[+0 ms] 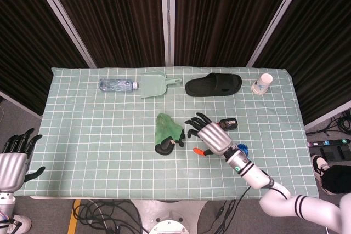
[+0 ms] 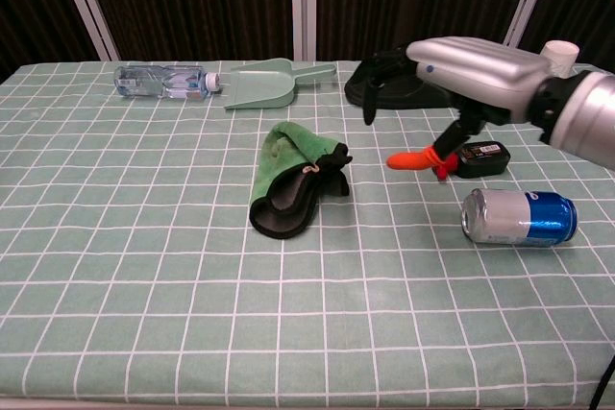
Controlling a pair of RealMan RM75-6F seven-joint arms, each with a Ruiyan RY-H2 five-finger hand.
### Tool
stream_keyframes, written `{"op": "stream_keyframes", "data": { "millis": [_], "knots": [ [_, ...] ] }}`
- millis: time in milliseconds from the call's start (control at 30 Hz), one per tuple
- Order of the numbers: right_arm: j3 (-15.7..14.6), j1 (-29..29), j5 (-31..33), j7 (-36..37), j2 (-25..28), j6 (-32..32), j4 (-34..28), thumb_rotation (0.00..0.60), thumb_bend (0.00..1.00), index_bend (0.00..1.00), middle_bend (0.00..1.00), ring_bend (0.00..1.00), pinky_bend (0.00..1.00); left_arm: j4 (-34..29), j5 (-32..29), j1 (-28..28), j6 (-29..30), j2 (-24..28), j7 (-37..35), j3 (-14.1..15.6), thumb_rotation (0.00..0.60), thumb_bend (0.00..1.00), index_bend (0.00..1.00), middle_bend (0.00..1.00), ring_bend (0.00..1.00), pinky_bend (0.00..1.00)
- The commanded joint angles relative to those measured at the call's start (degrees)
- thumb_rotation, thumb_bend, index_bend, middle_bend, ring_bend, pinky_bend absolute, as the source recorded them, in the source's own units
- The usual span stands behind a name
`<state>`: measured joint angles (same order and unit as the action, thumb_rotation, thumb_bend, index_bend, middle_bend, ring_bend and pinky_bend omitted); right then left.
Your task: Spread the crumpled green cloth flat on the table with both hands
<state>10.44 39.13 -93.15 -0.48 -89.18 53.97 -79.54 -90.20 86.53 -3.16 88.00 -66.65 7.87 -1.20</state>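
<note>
Crumpled green cloth [image 1: 166, 133] [image 2: 293, 183] lies mid-table on the checked tablecloth [image 1: 98, 135] [image 2: 115, 256], bunched, black lining showing at its near end. Right hand [image 1: 211, 137] [image 2: 461, 64] hovers just right of the cloth, fingers spread, holding nothing, not touching it. Left hand [image 1: 13, 160] off the near-left table edge, fingers apart, empty; not seen in chest view. Clutter: blue-and-silver can [image 2: 520, 217] on its side near right, mostly hidden by the right arm in head view; small black object with red cap [image 2: 476, 159] [image 1: 228, 124] just behind it. Far row: water bottle [image 1: 117, 84] [image 2: 161, 81] lying down, green dustpan [image 1: 156, 85] [image 2: 264, 83], black slipper [image 1: 214, 84] [image 2: 418, 91], paper cup [image 1: 262, 84] [image 2: 557, 50]. No writing legible on any label.
</note>
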Motion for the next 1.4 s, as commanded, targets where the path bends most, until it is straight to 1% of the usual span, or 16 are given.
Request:
{"op": "stream_keyframes", "data": {
  "millis": [33, 200, 367, 533, 633, 767, 833, 867, 933, 1000, 1033, 1133, 1200, 1267, 1400],
  "knots": [
    [1.31, 3.90, 1.23, -0.74, -5.17, -2.97, 5.78, 0.539, 0.14, 0.42, 0.16, 0.11, 0.08, 0.17, -0.09, 0.09, 0.05, 0.05, -0.27, -0.08, 0.600, 0.11, 0.24, 0.19, 0.18, 0.16],
    [1.74, 7.93, 2.18, 0.09, -9.27, -5.12, 11.76, 0.542, 0.14, 0.42, 0.16, 0.11, 0.08, 0.63, -0.48, 0.16, -0.05, -0.05, -0.97, -0.32, 0.600, 0.11, 0.24, 0.19, 0.18, 0.16],
    [1.11, 10.40, 2.22, 1.43, -11.77, -5.50, 16.06, 0.543, 0.16, 0.42, 0.16, 0.11, 0.08, 1.26, -0.99, 0.18, -0.49, -0.35, -1.61, -0.42, 0.600, 0.11, 0.24, 0.19, 0.18, 0.16],
    [0.66, 11.93, 2.74, 2.67, -13.41, -5.61, 19.08, 0.548, 0.18, 0.42, 0.16, 0.12, 0.08, 1.83, -1.03, 0.03, -0.61, -0.70, -1.95, -0.67, 0.600, 0.11, 0.24, 0.19, 0.18, 0.16],
    [0.29, 12.93, 2.79, 4.07, -14.30, -5.52, 20.30, 0.541, 0.21, 0.42, 0.16, 0.12, 0.08, 2.10, -0.99, -0.20, -0.87, -0.84, -2.02, -0.79, 0.600, 0.11, 0.24, 0.19, 0.18, 0.16],
    [-0.06, 14.14, 2.62, 4.81, -15.48, -5.10, 21.76, 0.555, 0.26, 0.43, 0.16, 0.12, 0.08, 2.41, -0.99, -0.37, -0.94, -1.04, -2.18, -0.98, 0.600, 0.11, 0.24, 0.19, 0.18, 0.16],
    [-0.11, 14.60, 2.58, 5.34, -16.22, -4.63, 22.43, 0.578, 0.30, 0.45, 0.17, 0.14, 0.08, 2.51, -1.09, -0.60, -1.21, -1.20, -2.37, -1.16, 0.600, 0.11, 0.24, 0.19, 0.18, 0.16],
    [-0.04, 14.89, 2.54, 5.71, -16.88, -4.06, 23.08, 0.590, 0.34, 0.49, 0.18, 0.15, 0.09, 2.56, -0.99, -0.93, -1.51, -1.30, -2.47, -1.30, 0.600, 0.11, 0.24, 0.19, 0.18, 0.16],
    [-0.07, 15.32, 2.36, 6.03, -17.89, -3.24, 24.24, 0.600, 0.44, 0.59, 0.22, 0.19, 0.11, 2.84, -0.53, -1.60, -1.83, -1.53, -3.03, -1.63, 0.600, 0.11, 0.24, 0.19, 0.18, 0.16],
    [0.05, 15.83, 2.40, 6.27, -18.73, -2.62, 25.11, 0.598, 0.50, 0.68, 0.25, 0.21, 0.12, 3.13, -0.14, -2.53, -2.49, -1.73, -4.11, -2.09, 0.600, 0.11, 0.24, 0.19, 0.18, 0.16],
    [0.16, 16.05, 2.51, 6.20, -18.92, -2.51, 25.25, 0.598, 0.52, 0.70, 0.26, 0.21, 0.12, 3.31, -0.03, -2.99, -2.79, -1.86, -4.98, -2.39, 0.600, 0.11, 0.24, 0.19, 0.18, 0.16],
    [1.21, 16.74, 3.18, 5.07, -19.06, -1.65, 25.21, 0.600, 0.53, 0.74, 0.28, 0.22, 0.12, 3.40, -0.11, -4.82, -4.78, -2.00, -8.32, -3.31, 0.600, 0.12, 0.27, 0.19, 0.18, 0.16],
    [2.42, 17.26, 4.03, 3.90, -18.69, -1.15, 24.58, 0.600, 0.54, 0.75, 0.29, 0.23, 0.12, 3.35, 0.03, -6.39, -6.37, -2.21, -12.36, -4.05, 0.600, 0.13, 0.29, 0.19, 0.18, 0.16],
    [4.09, 17.81, 5.41, 2.69, -18.11, -0.93, 23.53, 0.600, 0.53, 0.76, 0.29, 0.23, 0.12, 3.46, -0.17, -8.31, -8.74, -2.34, -16.32, -4.83, 0.600, 0.14, 0.30, 0.19, 0.18, 0.17],
    [7.40, 18.74, 8.37, -0.65, -16.79, -0.50, 20.91, 0.600, 0.54, 0.76, 0.30, 0.23, 0.12, 4.34, -0.79, -11.94, -12.54, -3.39, -20.43, -6.53, 0.600, 0.15, 0.33, 0.19, 0.19, 0.19]
  ]
}}
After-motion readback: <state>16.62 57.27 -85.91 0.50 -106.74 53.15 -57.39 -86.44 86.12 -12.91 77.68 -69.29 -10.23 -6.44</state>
